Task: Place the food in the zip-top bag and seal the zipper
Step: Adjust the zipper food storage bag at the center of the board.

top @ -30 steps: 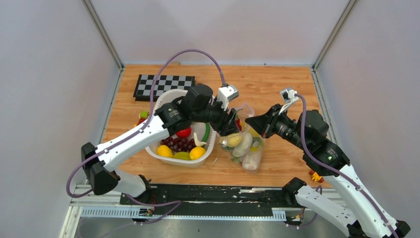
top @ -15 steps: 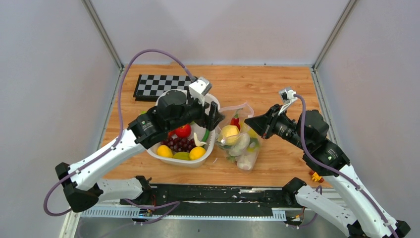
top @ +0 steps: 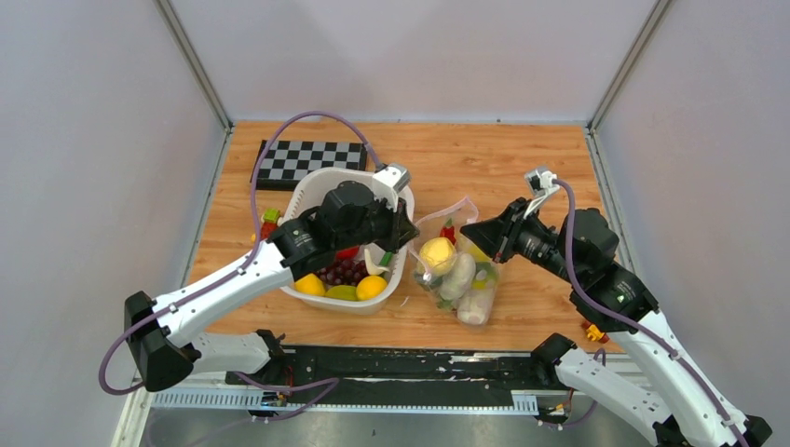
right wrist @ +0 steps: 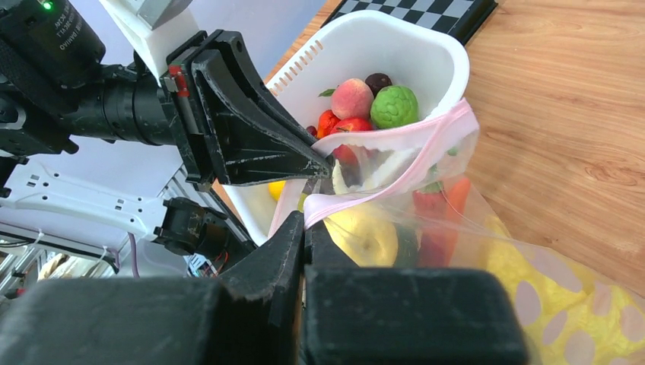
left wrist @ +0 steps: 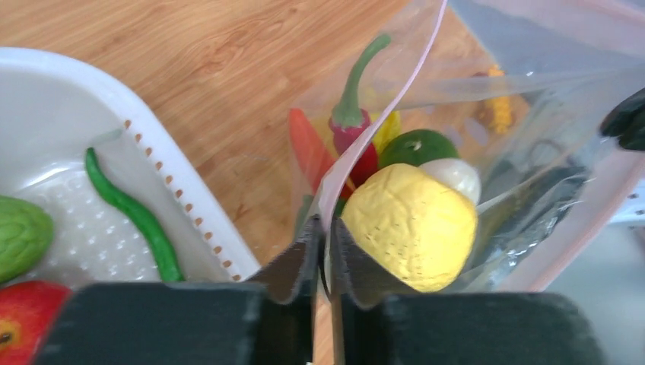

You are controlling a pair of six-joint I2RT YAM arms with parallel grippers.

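Both pinch the zip-top bag (left wrist: 494, 76) rim: left hand (left wrist: 323, 247) its left side, right hand (right wrist: 304, 228) its right; draw apart gently, so no food (left wrist: 411, 224) spills.

The zip-top bag (left wrist: 532, 53) is crinkly plastic, basket (left wrist: 53, 99) smooth plastic, table (left wrist: 213, 68) matt wood.

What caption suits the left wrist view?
Left claw pinches the pink rim of the clear bag beside the basket, with cabbage, lime and chili inside.

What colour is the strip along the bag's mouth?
Pink: zipper strip, best in the right wrist view.
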